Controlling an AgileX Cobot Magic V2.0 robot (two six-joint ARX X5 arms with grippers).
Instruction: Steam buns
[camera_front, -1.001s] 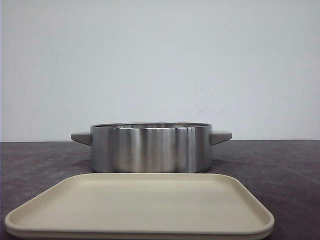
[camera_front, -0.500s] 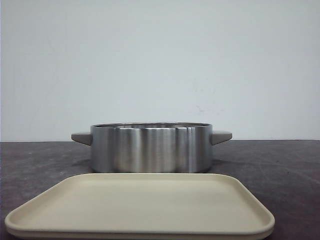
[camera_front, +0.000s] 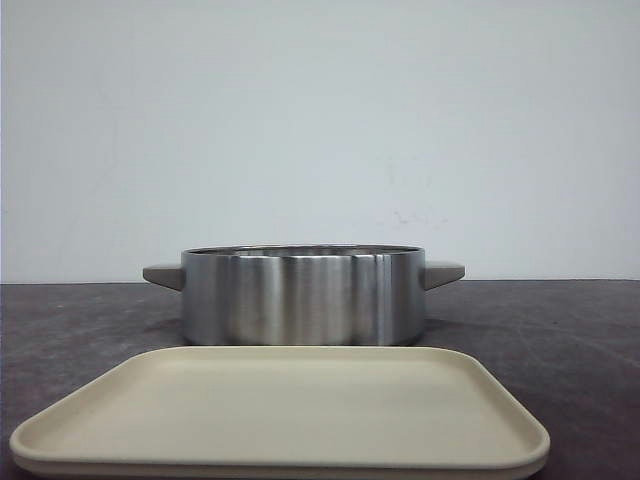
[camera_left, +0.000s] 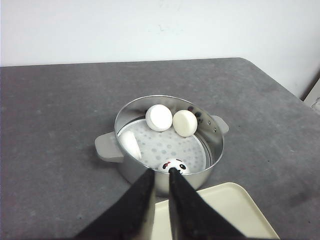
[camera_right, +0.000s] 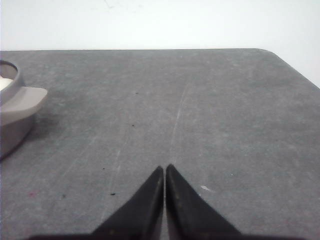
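Note:
Four white buns lie in the steel pot (camera_left: 218, 145) on its perforated steamer plate. Two buns (camera_left: 159, 118) (camera_left: 184, 123) rest at the far wall, one bun (camera_left: 131, 144) leans on the side wall, and one bun (camera_left: 173, 166) at the near wall shows its panda face. My left gripper (camera_left: 161, 172) hangs above and short of the pot's near rim, over the beige tray, its jaws a narrow gap apart and empty. My right gripper (camera_right: 164, 168) is shut and empty over bare table. In the front view the pot (camera_front: 300, 300) hides the buns, and neither gripper shows.
An empty beige tray (camera_front: 280, 410) lies just in front of the pot, also in the left wrist view (camera_left: 225, 210). The pot's grey handle (camera_right: 22, 102) shows at the edge of the right wrist view. A white wall stands behind the dark table.

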